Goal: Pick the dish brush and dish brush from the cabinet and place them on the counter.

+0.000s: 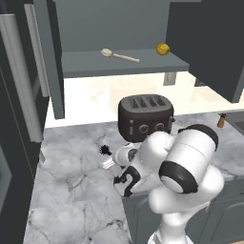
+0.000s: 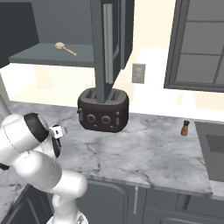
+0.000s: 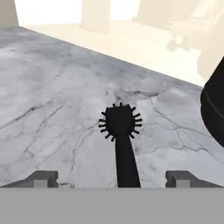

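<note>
On the counter (image 3: pixel 52 100), black dish brush (image 3: pixel 120 131): spiky head.

arm folded low, gripper (image 3: pixel 112 179) spread wide (fingertips apart).

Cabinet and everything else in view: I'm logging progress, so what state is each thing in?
cabinet: doors open
cream-tan dish brush: lying on the cabinet shelf
black dish brush: lying on the counter, between open fingertips
yellow ball: on the shelf
toaster: upright, slots empty
</note>
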### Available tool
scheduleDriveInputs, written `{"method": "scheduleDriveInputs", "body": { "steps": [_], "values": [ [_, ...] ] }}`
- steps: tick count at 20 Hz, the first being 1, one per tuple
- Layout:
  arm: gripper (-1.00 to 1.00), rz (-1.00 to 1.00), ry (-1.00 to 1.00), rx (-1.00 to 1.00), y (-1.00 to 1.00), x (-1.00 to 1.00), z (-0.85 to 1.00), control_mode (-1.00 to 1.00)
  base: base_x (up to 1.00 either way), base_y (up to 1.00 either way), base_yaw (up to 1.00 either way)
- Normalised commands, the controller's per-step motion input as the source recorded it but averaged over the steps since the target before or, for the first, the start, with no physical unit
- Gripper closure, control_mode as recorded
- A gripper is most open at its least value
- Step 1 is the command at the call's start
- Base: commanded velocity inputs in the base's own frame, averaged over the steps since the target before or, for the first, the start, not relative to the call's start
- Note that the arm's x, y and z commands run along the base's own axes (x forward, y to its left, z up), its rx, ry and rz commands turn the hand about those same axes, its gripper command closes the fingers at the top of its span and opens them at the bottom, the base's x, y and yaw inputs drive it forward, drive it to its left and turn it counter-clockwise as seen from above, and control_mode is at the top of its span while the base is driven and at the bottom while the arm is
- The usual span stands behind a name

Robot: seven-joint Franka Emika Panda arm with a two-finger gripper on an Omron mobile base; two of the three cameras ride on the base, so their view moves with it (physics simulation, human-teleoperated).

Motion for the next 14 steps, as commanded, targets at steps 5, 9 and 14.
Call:
{"method": "scheduleDriveInputs", "body": {
  "steps": [5, 9, 14],
  "values": [
    [-1.0, 0.0, -0.01, 0.05, 0.0, -0.12, 0.91, -1.0, 0.0, 0.0, 0.0],
    [-1.0, 0.0, 0.01, 0.02, 0.0, -0.04, 0.61, -1.0, 0.0, 0.0, 0.0],
    [-1.0, -0.01, 0.02, 0.0, -0.01, 0.0, 0.14, -1.0, 0.0, 0.0, 0.0]
  ]
}}
